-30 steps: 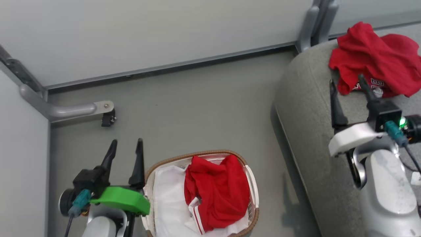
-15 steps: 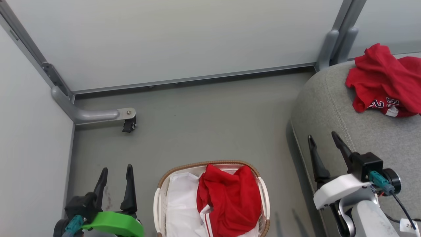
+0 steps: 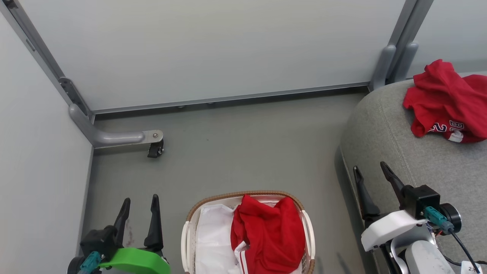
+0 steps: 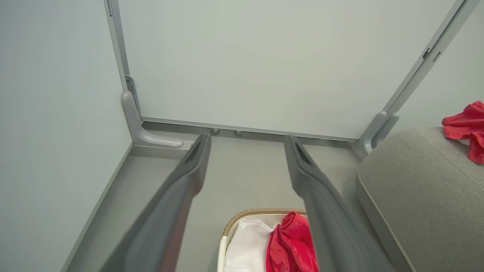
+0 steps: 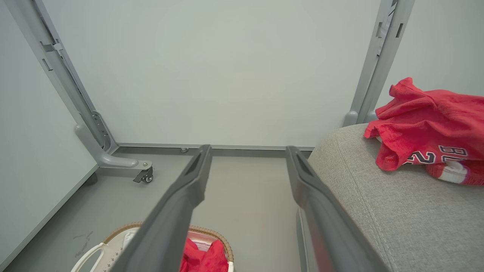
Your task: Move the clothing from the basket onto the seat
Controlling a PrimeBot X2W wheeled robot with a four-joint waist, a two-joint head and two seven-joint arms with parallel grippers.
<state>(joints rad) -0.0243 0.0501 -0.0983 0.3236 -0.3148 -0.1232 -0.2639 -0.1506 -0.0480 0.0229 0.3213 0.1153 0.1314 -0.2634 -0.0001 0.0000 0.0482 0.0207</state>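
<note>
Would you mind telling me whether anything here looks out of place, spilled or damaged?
Nothing looks spilled or damaged. One red garment lies crumpled on the seat; the other red garment sits bunched in the basket on its white liner. Only faint scuff marks on the floor beside the basket stand out.

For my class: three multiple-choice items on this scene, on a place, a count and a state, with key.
1. Where is the lettered red garment? A. in the basket B. on the seat C. on the floor
2. How many red garments show? A. two B. four C. none
3. The right gripper's jaws are: A. open, empty B. shut on cloth C. shut on the rim
Key: 1 B, it lies on grey upholstery; 2 A, one on the seat, one in the basket; 3 A, fingers apart, nothing between.
</note>
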